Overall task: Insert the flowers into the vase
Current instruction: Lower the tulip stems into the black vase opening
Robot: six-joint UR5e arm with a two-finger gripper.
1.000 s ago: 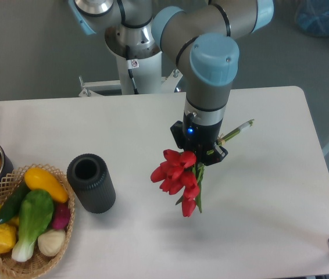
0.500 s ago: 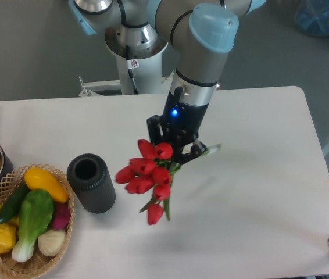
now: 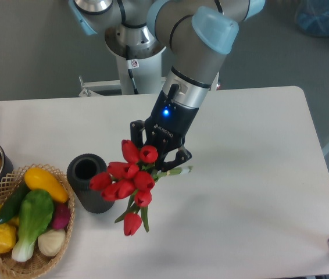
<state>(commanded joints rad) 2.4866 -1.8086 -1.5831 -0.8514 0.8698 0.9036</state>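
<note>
— Where does the dark grey ribbed cylinder vase (image 3: 90,183) stand from the pincer (image 3: 163,156)?

— Down on the white table (image 3: 257,192), off to the pincer's left in the camera's view and lower, mouth open upward and unobstructed. The woven wicker basket of vegetables (image 3: 26,224) sits just beyond it.

— And the pincer?

— Clamped on the bunch of red tulips with green stems (image 3: 127,181), gripping the stems — a stem end pokes out on the side away from the vase. The blooms point up, tilted toward the vase, nearest ones just beside its rim but in the air.

— So the long axis?

— Slanted, not upright; my guess is the stems must turn downward over the mouth.
</note>
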